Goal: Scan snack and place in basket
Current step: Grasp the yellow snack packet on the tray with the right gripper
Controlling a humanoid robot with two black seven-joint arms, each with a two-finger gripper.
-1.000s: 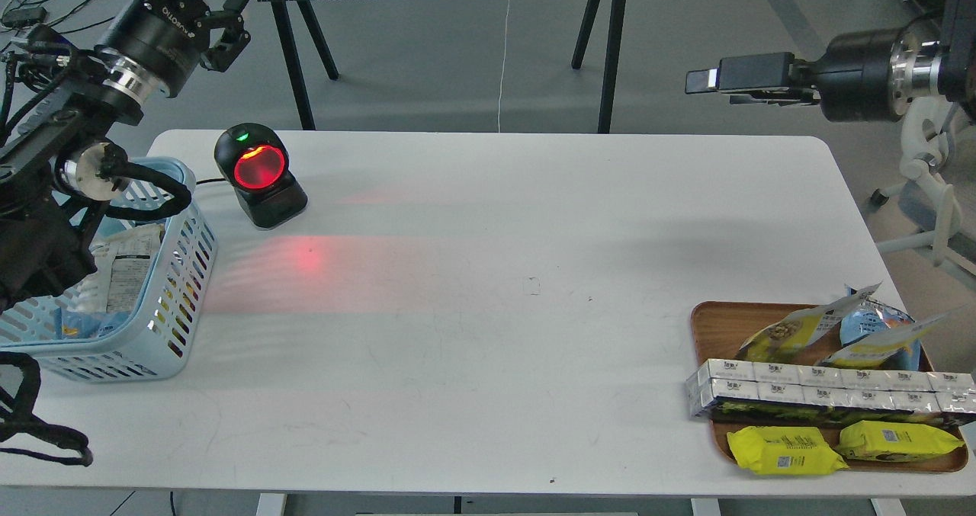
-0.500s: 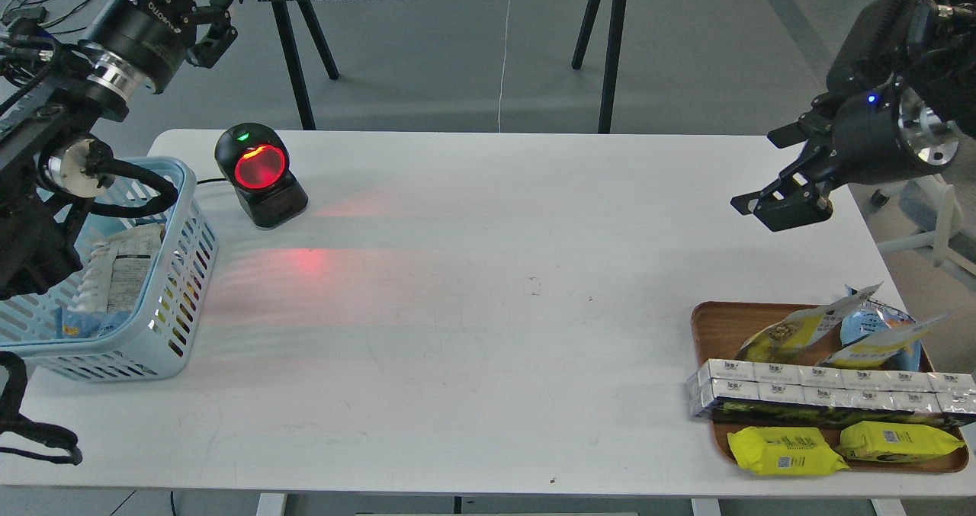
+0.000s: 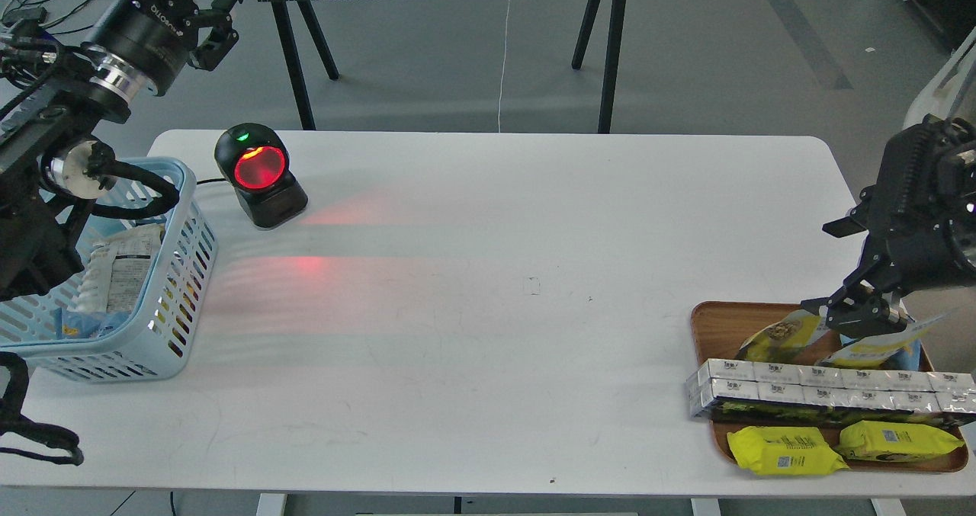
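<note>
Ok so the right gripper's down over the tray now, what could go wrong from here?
1. The snack leans among other pouches under the right gripper; it could grab the wrong one or two at once.
2. Its fingers may knock the white boxes close in front.
3. The basket already holds packs, with the left arm across it, so the drop could be cramped.

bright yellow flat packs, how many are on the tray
2. One bright yellow flat pack lies at the near edge of the wooden tray; the other lies right beside it. More could be hidden behind the row of white boxes.
</note>
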